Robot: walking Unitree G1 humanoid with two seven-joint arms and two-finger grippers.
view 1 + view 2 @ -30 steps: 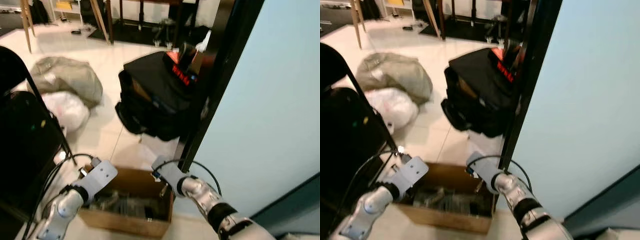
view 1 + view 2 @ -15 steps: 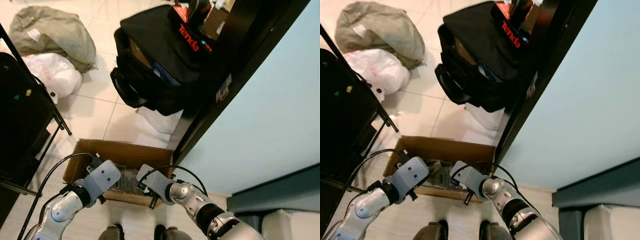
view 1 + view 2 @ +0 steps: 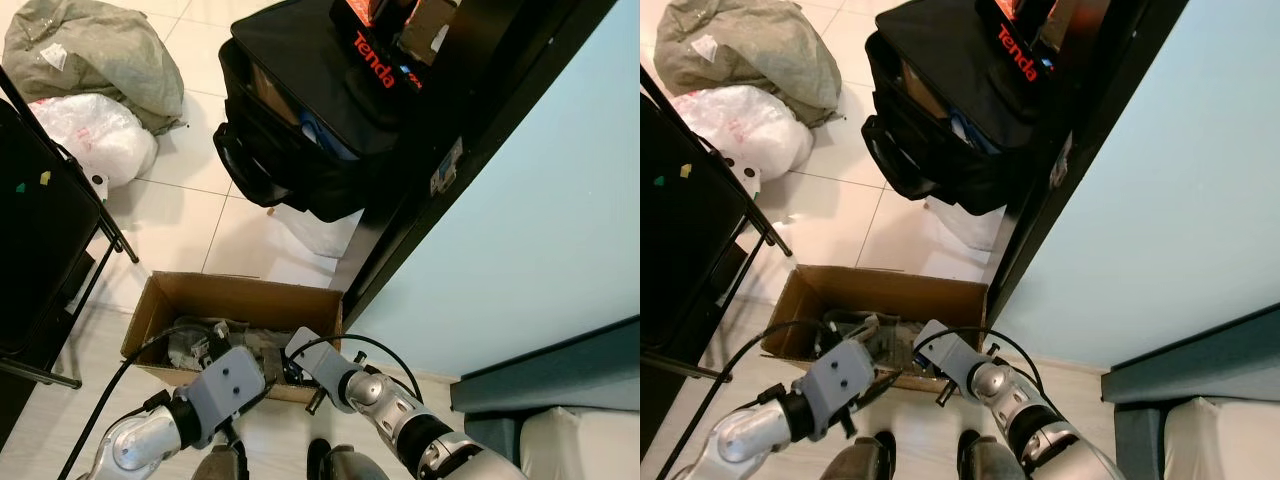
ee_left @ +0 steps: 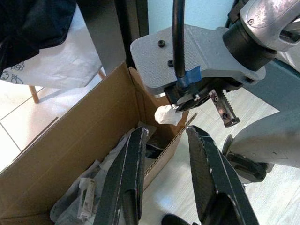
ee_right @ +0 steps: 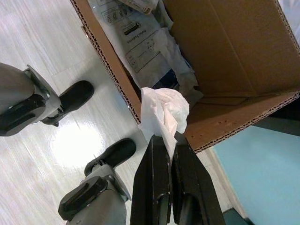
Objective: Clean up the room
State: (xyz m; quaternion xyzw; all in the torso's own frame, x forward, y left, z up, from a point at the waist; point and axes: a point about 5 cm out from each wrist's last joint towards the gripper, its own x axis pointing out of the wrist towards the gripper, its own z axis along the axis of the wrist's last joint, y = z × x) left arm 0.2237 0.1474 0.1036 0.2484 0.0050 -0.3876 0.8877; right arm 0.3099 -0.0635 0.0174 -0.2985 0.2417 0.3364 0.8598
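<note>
I take the cardboard box (image 3: 240, 300) on the tiled floor (image 3: 185, 215) as my landmark: it sits open-topped just beside the black door frame (image 3: 420, 190), with crumpled plastic wrappers (image 5: 140, 51) lying inside it. My right claw (image 5: 165, 140) is pinched closed on a wad of white tissue (image 5: 164, 112), and in the right wrist view that tissue hangs right over the box's near corrugated rim, half above the inside and half above the floor outside. My left claw (image 4: 164, 154) hovers over the same near rim with its fingers (image 4: 129, 173) spread apart and nothing between them; through its camera I see the right claw and its tissue just beyond, close to the box's corner. Behind the box, on its far side, a black bag (image 3: 310, 130) with red lettering leans against the door frame, and a white plastic sheet (image 3: 320, 230) lies on the floor between the bag and the box. Off to the box's left stands a black folding chair (image 3: 40, 250), its leg near the box's left wall. Farther back beyond the chair lie a white plastic bag (image 3: 95, 135) and a grey-green sack (image 3: 90, 60), touching each other. On the near side of the box, the robot's feet (image 3: 925, 455) stand on pale wood flooring, just beside the rim. A pale blue wall (image 3: 540, 200) runs to the right of the door frame.
</note>
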